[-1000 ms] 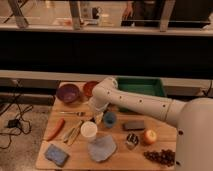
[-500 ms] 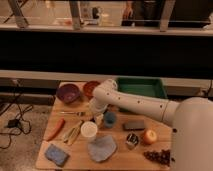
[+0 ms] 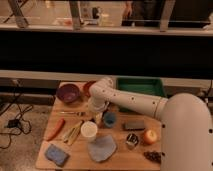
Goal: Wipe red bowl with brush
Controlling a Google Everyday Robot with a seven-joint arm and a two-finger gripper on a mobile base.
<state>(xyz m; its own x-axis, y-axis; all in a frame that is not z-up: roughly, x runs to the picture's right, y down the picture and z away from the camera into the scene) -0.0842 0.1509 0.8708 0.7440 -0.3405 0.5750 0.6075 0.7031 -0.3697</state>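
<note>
White rounded arm (image 3: 145,102) — smooth, glossy shell

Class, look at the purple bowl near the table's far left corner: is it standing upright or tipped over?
Upright. The purple bowl sits on the table with its round opening facing up, beside the red bowl. The gripper hangs open farther forward, past the white arm.

The picture is dim and warm-toned, soft and grainy all over, with edges smeared. The brightest zone is the band across the top of the frame, behind the railing, where light glares pale yellow. Below it a wide black strip swallows all detail. The wooden surface (image 3: 75,155) at lower centre is evenly lit, with faint, short shadows beneath the things on it. The white arm (image 3: 145,102) shows a mild sheen. The pincer (image 3: 98,118) sits in shade at frame centre, blurred.
</note>
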